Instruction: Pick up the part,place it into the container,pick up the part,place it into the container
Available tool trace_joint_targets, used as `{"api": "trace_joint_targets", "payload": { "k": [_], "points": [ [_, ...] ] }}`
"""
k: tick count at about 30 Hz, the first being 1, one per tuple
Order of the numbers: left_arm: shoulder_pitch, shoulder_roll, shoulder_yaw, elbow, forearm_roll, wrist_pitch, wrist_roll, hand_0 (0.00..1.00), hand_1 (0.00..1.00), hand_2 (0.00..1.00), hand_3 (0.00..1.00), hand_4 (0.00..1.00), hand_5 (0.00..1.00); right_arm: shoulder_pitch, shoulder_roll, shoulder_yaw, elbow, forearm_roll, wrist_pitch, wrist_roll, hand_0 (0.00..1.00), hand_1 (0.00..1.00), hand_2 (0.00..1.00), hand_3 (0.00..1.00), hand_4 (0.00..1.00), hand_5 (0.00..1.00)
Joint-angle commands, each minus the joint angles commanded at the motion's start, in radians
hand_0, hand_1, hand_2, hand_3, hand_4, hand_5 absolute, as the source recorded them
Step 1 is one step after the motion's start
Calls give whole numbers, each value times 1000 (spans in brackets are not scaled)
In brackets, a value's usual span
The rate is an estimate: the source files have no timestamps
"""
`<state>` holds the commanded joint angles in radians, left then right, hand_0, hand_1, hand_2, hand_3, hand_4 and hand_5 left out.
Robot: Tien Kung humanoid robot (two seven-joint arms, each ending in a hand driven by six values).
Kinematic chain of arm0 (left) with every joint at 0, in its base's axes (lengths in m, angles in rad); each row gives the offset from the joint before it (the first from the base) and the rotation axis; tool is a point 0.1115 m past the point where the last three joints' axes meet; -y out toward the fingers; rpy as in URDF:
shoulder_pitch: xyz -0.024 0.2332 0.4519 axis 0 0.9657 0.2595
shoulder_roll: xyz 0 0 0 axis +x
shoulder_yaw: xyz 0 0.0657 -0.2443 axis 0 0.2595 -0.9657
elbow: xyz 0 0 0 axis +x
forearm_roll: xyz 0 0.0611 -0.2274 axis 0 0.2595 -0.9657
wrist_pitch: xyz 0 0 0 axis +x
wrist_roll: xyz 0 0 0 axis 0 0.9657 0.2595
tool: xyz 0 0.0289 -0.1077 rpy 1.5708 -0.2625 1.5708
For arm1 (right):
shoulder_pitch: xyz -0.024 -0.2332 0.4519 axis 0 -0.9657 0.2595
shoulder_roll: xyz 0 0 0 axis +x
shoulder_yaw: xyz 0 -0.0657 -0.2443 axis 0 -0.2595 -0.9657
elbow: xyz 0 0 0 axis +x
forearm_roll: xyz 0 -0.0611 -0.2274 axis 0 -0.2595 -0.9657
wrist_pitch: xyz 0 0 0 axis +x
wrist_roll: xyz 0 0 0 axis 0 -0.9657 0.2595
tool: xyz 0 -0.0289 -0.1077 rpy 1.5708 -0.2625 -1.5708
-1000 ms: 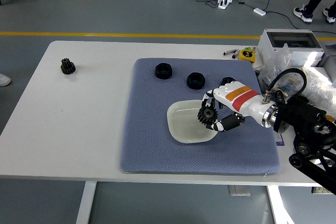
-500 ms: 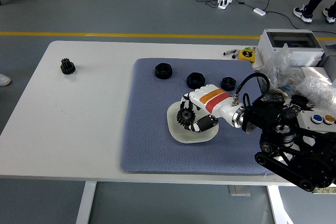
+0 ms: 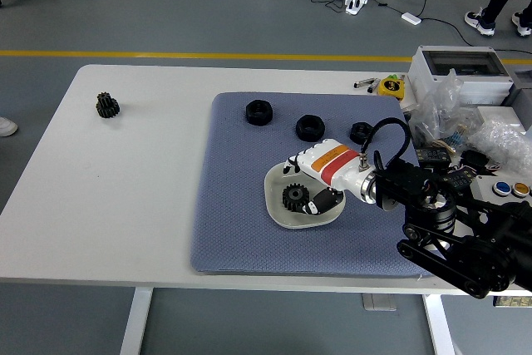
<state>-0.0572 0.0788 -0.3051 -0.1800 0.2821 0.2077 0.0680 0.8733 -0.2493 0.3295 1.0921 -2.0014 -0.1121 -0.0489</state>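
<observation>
My right hand (image 3: 304, 184) reaches in from the right and hovers over the white bowl (image 3: 278, 210) on the blue mat (image 3: 233, 205). A black gear (image 3: 294, 198) lies in the bowl under the hand. The fingers (image 3: 293, 164) are spread above the gear and off it, and the thumb (image 3: 322, 202) is right next to it. A second black gear (image 3: 107, 105) stands on the bare table at the far left. Three black ring-shaped parts (image 3: 258, 112) (image 3: 310, 127) (image 3: 361, 132) lie on the mat behind the bowl. The left arm is out of view.
A grey box (image 3: 460, 64), plastic bags (image 3: 453, 106) and small tools (image 3: 389, 86) crowd the table's right side. The robot's black arm (image 3: 449, 222) covers the mat's front right corner.
The right hand carried the gear leftward over the bowl and lowered. The gear now lies in the bowl with the fingers lifted off it.
</observation>
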Motion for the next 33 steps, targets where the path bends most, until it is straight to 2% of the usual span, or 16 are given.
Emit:
{"api": "trace_joint_targets", "payload": {
  "k": [3, 4, 7, 15, 16, 21, 22, 23, 27, 33],
  "points": [
    [1, 0, 1, 0, -1, 0, 0, 777, 820, 864, 833, 789, 640, -2, -7, 8, 7, -17, 4, 7, 437, 616, 837, 960, 998, 389],
    [2, 0, -3, 0, 3, 0, 1, 776, 820, 863, 833, 789, 640, -3, -10, 11, 12, -22, 7, 8, 444, 625, 890, 979, 998, 387],
    [2, -1, -6, 0, 7, 1, 2, 776, 820, 863, 833, 789, 640, -8, -24, 29, 33, -29, 13, 6, 444, 625, 890, 979, 998, 387],
    [1, 0, -4, 0, 4, 0, 0, 775, 819, 862, 833, 788, 640, -17, -93, 143, 99, -27, 21, -19, 445, 622, 873, 958, 998, 395],
    [1, 0, -3, 0, 3, 0, 0, 773, 815, 861, 832, 789, 646, -16, -99, 155, 98, -21, 20, -21, 424, 589, 764, 844, 998, 396],
    [-1, 1, 6, 0, -5, 0, -2, 773, 815, 861, 832, 789, 646, -12, -132, 201, 45, 27, 35, -31, 424, 589, 764, 844, 998, 396],
    [-1, 1, 8, 0, -7, 0, -3, 771, 815, 860, 832, 787, 643, -9, -135, 200, 28, 37, 38, -32, 432, 577, 702, 776, 998, 398],
    [-1, 1, 5, 0, -4, 0, -3, 771, 815, 860, 832, 787, 643, -5, -137, 194, 3, 48, 44, -34, 432, 577, 702, 776, 998, 398],
    [-3, -1, 3, 0, 2, 0, -1, 771, 815, 860, 832, 787, 643, 2, -138, 156, -69, 80, 66, -29, 432, 577, 702, 776, 998, 398],
    [-4, -4, 2, 0, 5, 2, 1, 771, 814, 859, 829, 787, 647, -9, -124, 118, -150, 126, 68, -15, 439, 574, 694, 764, 998, 401]
  ]
}}
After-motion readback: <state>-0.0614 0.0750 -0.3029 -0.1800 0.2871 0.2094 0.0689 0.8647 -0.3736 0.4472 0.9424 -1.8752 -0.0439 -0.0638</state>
